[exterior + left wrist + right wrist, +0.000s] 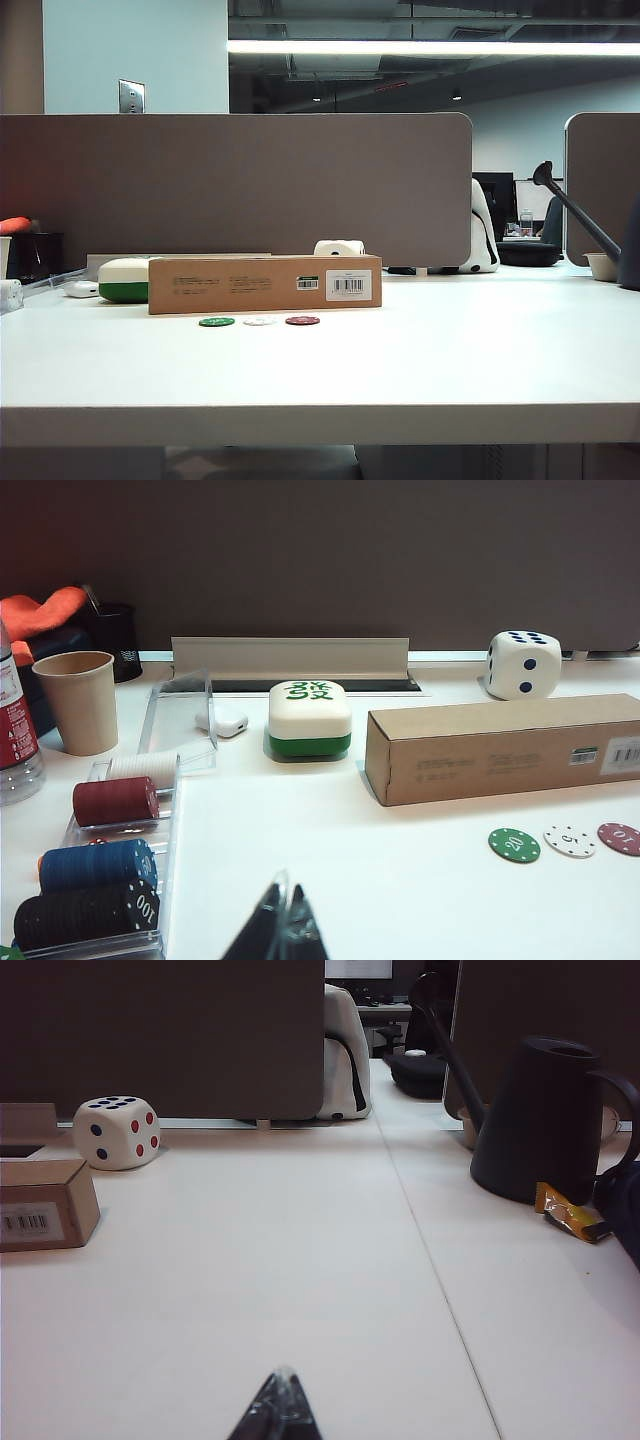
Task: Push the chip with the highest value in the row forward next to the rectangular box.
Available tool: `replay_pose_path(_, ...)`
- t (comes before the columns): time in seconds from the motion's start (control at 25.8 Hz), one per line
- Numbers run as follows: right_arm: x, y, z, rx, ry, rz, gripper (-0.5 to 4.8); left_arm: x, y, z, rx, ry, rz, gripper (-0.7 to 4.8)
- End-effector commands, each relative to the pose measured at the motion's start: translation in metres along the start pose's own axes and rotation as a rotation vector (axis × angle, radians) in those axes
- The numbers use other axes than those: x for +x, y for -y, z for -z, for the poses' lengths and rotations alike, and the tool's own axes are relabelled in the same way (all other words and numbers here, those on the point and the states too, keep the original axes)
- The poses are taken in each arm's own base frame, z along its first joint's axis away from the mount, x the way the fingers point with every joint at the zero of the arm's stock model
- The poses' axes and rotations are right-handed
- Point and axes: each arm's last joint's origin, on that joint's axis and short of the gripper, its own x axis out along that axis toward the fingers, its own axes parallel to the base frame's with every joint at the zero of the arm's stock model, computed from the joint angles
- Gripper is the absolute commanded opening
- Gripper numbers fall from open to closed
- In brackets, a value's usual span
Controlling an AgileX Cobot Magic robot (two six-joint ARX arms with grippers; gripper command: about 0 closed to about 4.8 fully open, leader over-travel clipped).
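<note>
Here, the chip [514,845], light, rigid and slick, lies before the rectangular box [505,746]; we judge its near rim the push point. The left tool [281,932] and the right tool [279,1412] hover above the counter [450,350], both clenched and empty.

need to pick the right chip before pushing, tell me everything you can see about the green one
The green chip is a small flat round disc, plastic by its look, with pale edge marks and a white "20" on its face. It lies flat on the white table, at the end of a row beside the white chip, apart from it, with the dark red chip beyond. It sits just in front of the cardboard box, not touching it. Neither hand touches it.
</note>
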Motion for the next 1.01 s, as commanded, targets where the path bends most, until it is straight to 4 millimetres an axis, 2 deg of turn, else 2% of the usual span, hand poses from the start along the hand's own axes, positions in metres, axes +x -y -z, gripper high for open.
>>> replay_pose_path(0.04, 0.000, 0.000, 0.001, 0.001, 0.006, 0.000, -0.09, 0.000, 0.000, -0.002, -0.003, 0.013, 0.005, -0.05)
replay_pose_path(0.31, 0.000, 0.000, 0.001, 0.001, 0.006, -0.004, -0.09, 0.000, 0.001, -0.003, -0.003, 0.014, 0.009, -0.05)
replay_pose_path(0.39, 0.000, 0.000, 0.001, 0.002, 0.006, -0.005, -0.09, 0.000, 0.004, -0.004, -0.005, 0.008, 0.044, -0.05)
replay_pose_path(0.5, 0.000, 0.000, 0.001, 0.025, 0.007, -0.005, -0.09, 0.005, 0.018, -0.005, -0.010, -0.056, 0.184, -0.05)
replay_pose_path(0.54, 0.000, 0.000, 0.001, 0.052, 0.007, -0.006, -0.09, 0.005, 0.021, -0.005, -0.011, -0.073, 0.214, -0.05)
replay_pose_path(0.62, 0.000, 0.000, 0.001, 0.223, 0.007, -0.006, -0.09, 0.007, 0.036, 0.001, -0.003, -0.151, 0.339, -0.05)
replay_pose_path(0.74, 0.000, -0.002, 0.002, 0.454, -0.017, -0.053, -0.09, 0.009, 0.046, 0.009, 0.013, -0.236, 0.421, -0.05)
replay_pose_path(0.93, 0.000, -0.005, 0.003, 0.490, -0.061, -0.156, -0.09, 0.010, 0.047, 0.011, 0.018, -0.258, 0.423, -0.05)
replay_pose_path(1.01, 0.000, -0.006, 0.000, 0.620, -0.047, -0.200, -0.09, 0.010, 0.047, 0.008, 0.016, -0.252, 0.423, -0.05)
